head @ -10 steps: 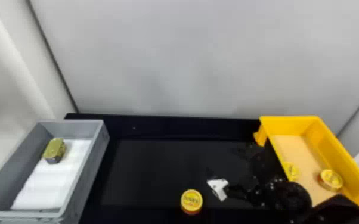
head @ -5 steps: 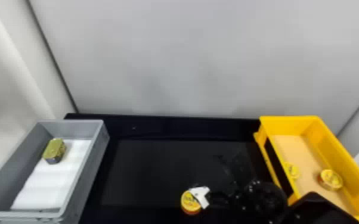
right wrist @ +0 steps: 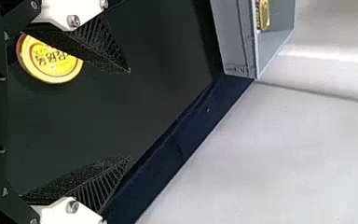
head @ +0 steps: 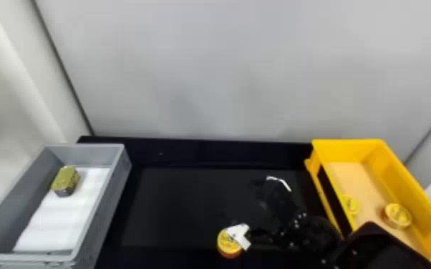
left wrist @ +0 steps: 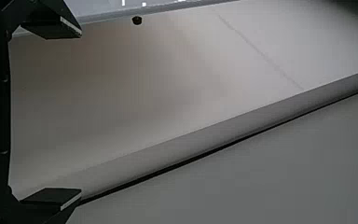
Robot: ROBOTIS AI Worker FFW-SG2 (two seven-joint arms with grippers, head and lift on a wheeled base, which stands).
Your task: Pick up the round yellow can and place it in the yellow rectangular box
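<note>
right tool (head: pixel 240 199) empty, its fingers wide apart, one over the round yellow can (head: pixel 226 244) on the black surface (head: pixel 175 207)

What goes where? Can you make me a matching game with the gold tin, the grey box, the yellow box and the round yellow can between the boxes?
Things
1. gold tin
2. grey box
3. yellow box
4. round yellow can

Places
A. at the robot's right
B. on the black surface
C. around the white lining
D. on top of the white lining

Right pairs: 1-D, 2-C, 3-A, 4-B
</note>
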